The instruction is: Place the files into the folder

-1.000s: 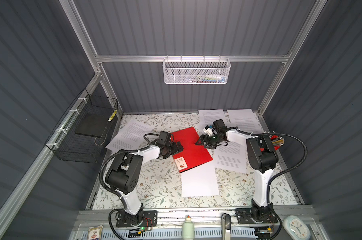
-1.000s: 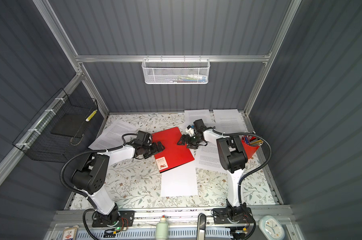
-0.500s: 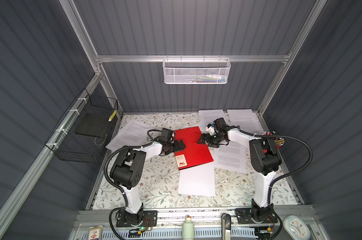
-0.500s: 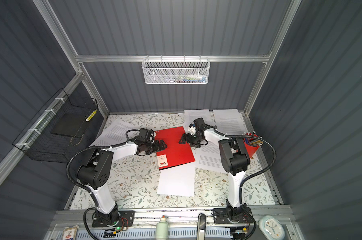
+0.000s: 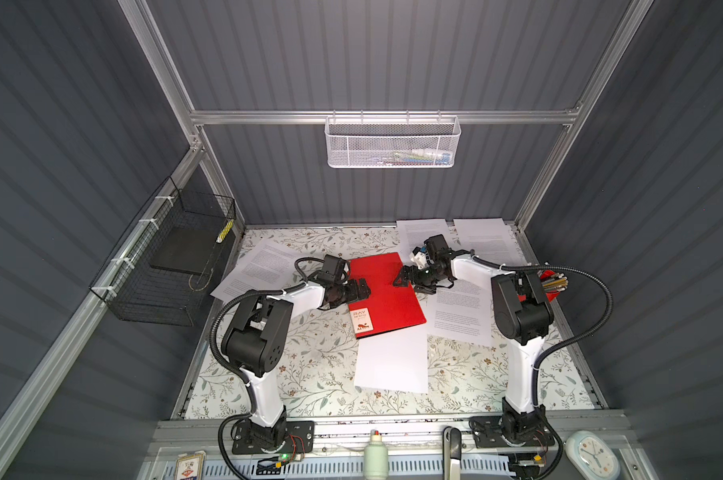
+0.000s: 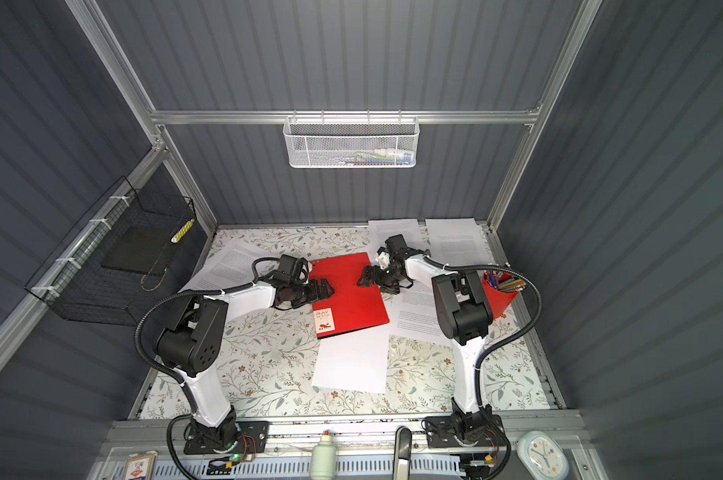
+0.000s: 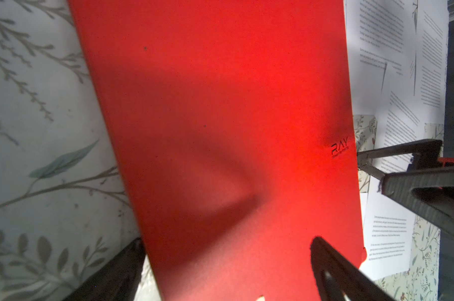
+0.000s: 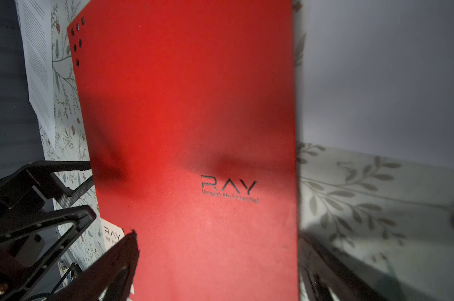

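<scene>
Folder [image 5: 387,297] lay shut, red cover up, in the middle of the tabletop [image 5: 310,374], its near edge resting over a blank sheet [image 5: 393,361]. The other files [image 5: 459,311] lay loose around it, none inside. The left jaws stood wide apart at the folder's left edge and the right jaws wide apart at its far right edge, neither clamped on anything. Opening the cover looked like the step in hand. The small holes [image 8: 77,39] suggested that the spine ran along the left arm's side. If so, the right jaws would do best to catch only the top cover, shallowly, at the free edge near the RAY lettering [image 8: 228,186]. Meanwhile the left jaws could press the spine side down to stop the folder sliding on the paper beneath.
</scene>
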